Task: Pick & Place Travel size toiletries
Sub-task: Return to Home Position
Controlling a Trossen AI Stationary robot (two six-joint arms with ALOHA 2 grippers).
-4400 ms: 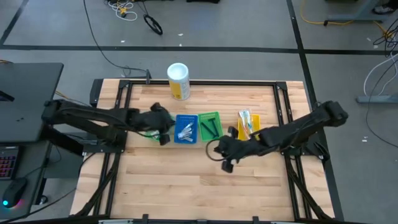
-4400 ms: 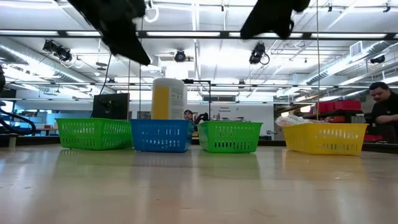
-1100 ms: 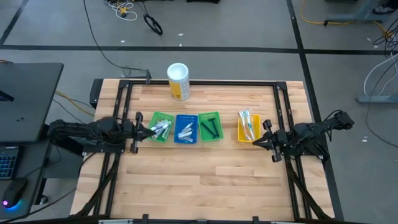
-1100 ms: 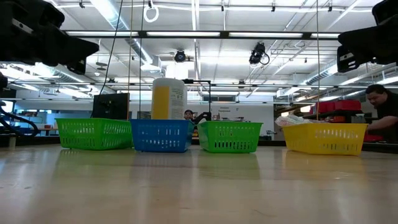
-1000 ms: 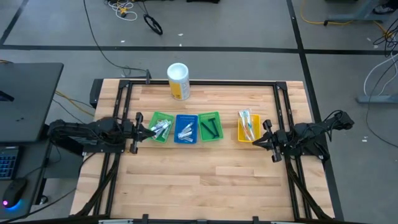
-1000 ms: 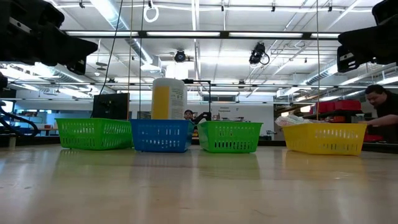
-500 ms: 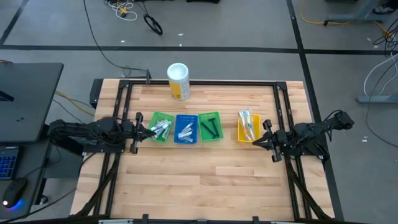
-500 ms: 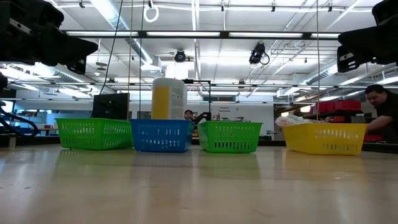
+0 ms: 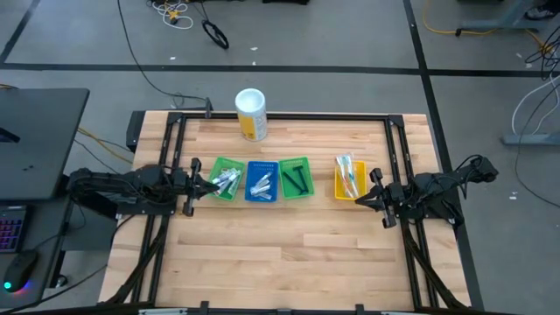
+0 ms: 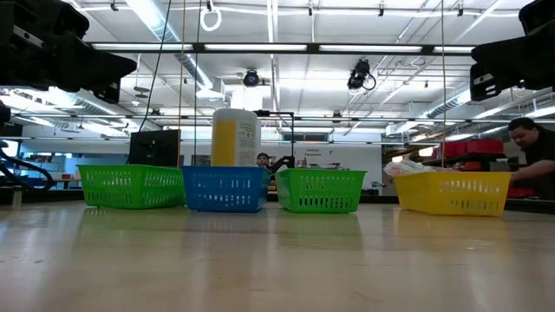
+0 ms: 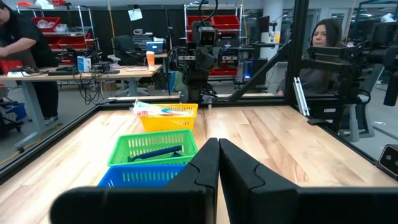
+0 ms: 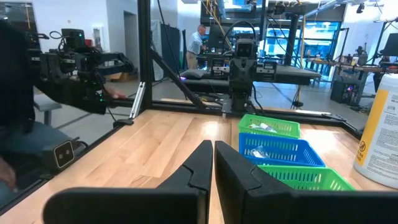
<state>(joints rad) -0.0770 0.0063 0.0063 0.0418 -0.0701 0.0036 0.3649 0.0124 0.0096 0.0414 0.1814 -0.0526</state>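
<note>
The travel size toiletries lie sorted in four trays in a row across the table's middle. Silvery tubes fill the left green tray (image 9: pixel 227 179), white-and-blue tubes the blue tray (image 9: pixel 261 182), dark razors the second green tray (image 9: pixel 297 178), and pale toothbrushes the yellow tray (image 9: pixel 349 178). My left gripper (image 9: pixel 194 180) is drawn back at the table's left edge, level, shut and holding nothing, its tips (image 11: pixel 218 151) pointing along the row. My right gripper (image 9: pixel 366 199) rests at the right edge beside the yellow tray, also shut (image 12: pixel 212 153) and holding nothing.
A tall white-and-yellow canister (image 9: pixel 251 114) stands near the far edge, behind the blue tray. A black frame (image 9: pixel 280 115) runs around the table. Bare wood (image 9: pixel 280 249) spans the near half. A person (image 10: pixel 534 147) is in the room beyond the table, on the right of the low view.
</note>
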